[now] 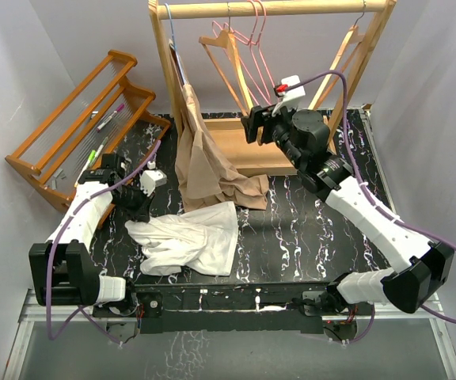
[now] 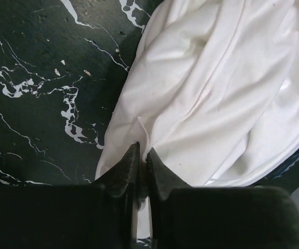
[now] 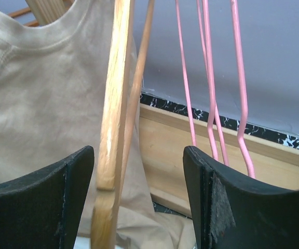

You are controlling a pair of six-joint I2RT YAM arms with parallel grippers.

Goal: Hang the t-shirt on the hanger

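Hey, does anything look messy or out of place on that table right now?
Two things. The white t-shirt lies crumpled on the table instead of spread flat. The beige shirt hanging from the rack sags low, its hem bunched on the tabletop. Nothing looks spilled or broken.

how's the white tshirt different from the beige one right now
The white t-shirt lies crumpled on the table; the beige garment hangs from the rack, its lower end bunched at the bottom. The left gripper pinches the t-shirt's edge; nothing grips the beige garment. Both are soft cloth tops.
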